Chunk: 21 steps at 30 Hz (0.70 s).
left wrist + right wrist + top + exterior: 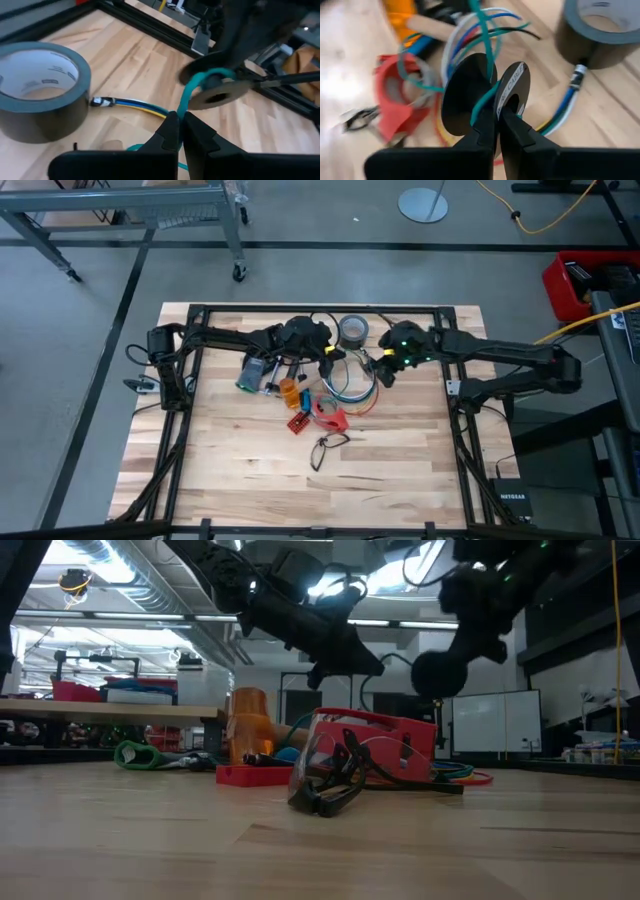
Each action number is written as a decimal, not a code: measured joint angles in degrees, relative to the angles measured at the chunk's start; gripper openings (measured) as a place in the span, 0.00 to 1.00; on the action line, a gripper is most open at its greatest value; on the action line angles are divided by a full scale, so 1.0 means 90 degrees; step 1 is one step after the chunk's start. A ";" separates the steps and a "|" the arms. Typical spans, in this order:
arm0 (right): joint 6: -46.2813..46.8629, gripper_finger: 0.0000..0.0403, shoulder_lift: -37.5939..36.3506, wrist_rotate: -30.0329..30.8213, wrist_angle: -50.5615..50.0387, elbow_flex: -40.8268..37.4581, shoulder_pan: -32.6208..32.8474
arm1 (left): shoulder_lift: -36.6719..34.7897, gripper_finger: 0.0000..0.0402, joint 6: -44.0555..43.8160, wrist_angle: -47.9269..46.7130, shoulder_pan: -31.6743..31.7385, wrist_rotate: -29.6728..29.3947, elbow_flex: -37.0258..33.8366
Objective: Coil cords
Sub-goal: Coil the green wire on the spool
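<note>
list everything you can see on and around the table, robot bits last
cords: a few, blue, white, teal and red-orange, loose loop at table centre
spool: one, black discs, teal cord on it, in the right gripper
duct tape roll: one, grey, far edge of table by the cords
safety glasses: one pair, dark frame, nearer the front edge than the loop
red plastic pieces: two, red, between cords and glasses
orange item: one, orange, left of the cords
table: one, light wood with black frame
left gripper: shut on a teal cord, over table centre
right gripper: shut on the spool, beside the tape
</note>
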 joint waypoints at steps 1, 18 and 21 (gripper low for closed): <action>0.0045 0.03 0.0121 0.0107 0.0077 0.0000 0.0000 | 0.0000 0.00 -0.0049 0.0007 -0.0002 0.0048 0.0000; 0.0171 0.03 0.1024 0.1347 0.2190 0.0000 -0.0174 | 0.0000 0.00 -0.0199 0.0036 -0.0501 0.0130 0.0000; 0.0247 0.03 0.1024 0.1261 0.2527 0.0000 -0.0317 | 0.0000 0.00 -0.0106 0.0048 -0.0602 0.0062 0.0000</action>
